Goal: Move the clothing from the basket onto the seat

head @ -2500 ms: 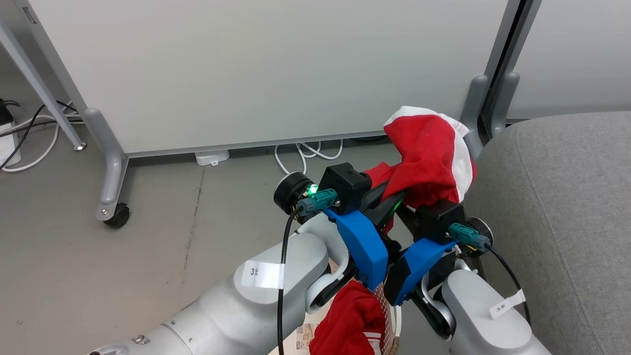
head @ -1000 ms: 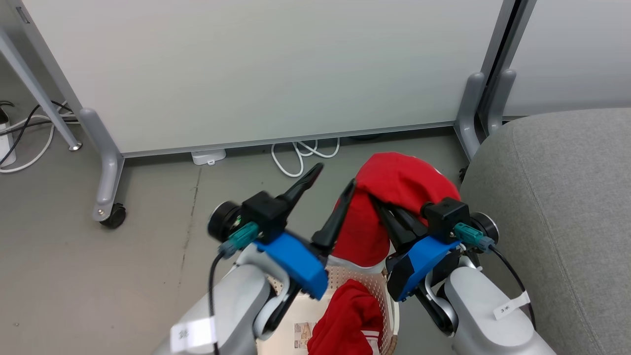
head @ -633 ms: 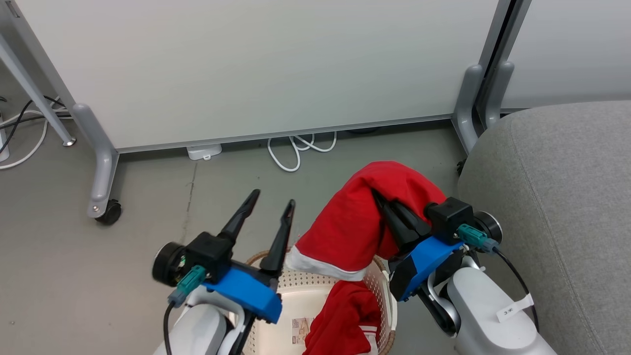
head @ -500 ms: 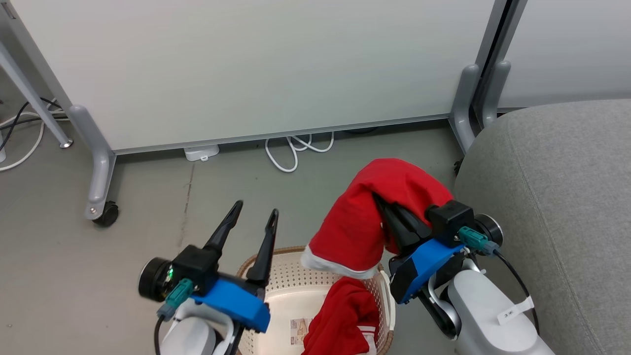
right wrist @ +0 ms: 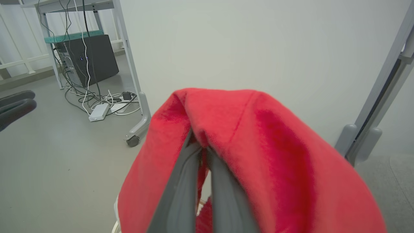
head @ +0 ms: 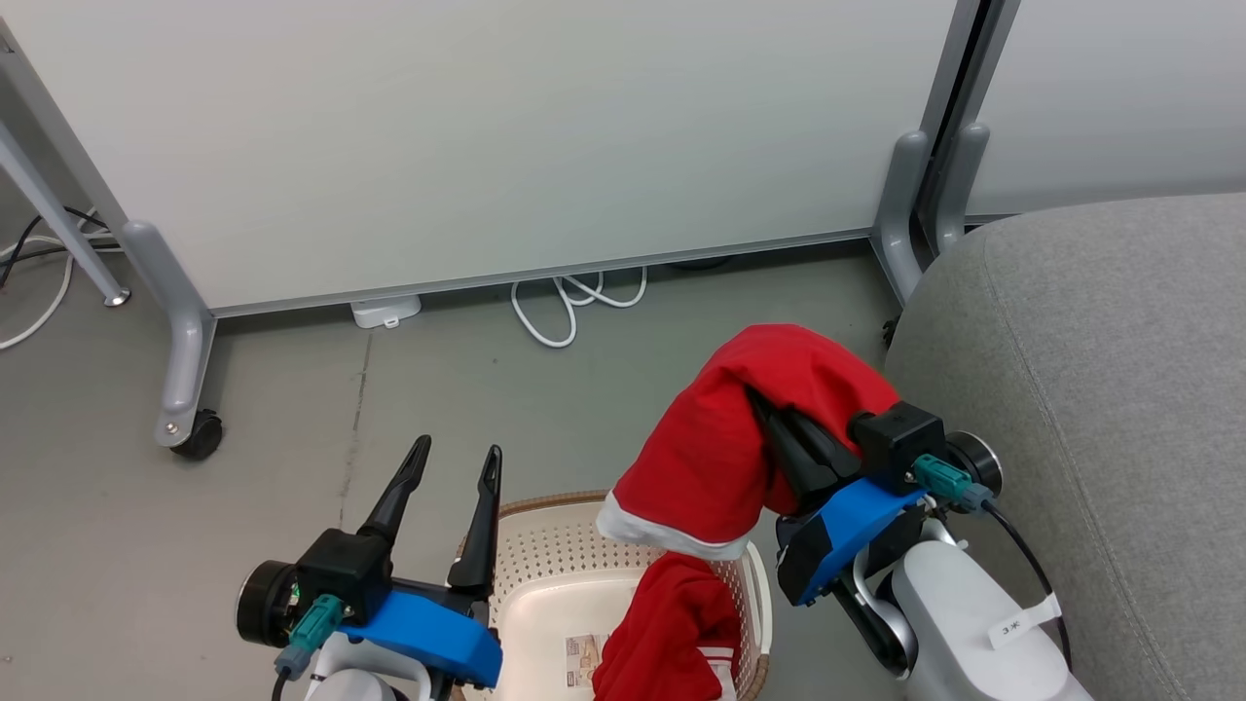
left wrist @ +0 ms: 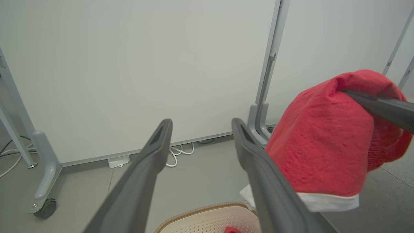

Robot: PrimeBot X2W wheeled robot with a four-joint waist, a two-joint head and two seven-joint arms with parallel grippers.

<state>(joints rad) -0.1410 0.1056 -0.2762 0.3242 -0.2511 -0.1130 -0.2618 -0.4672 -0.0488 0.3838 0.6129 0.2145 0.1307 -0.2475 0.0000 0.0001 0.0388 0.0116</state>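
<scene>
Above the basket [head: 545, 500], right fingers [head: 800, 446] pinch red clothing [head: 715, 438]; left fingers [head: 397, 492] gape empty.

Left gripper [head: 458, 450] spread; right gripper [head: 761, 407] clamped.

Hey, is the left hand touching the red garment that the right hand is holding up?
Apart. The head view shows bare grey floor between the left hand and the lifted red garment.

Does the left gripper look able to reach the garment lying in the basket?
Probably yes: the left gripper is open by the basket, with nothing between it and the lower garment. The held garment hangs close above it.
</scene>
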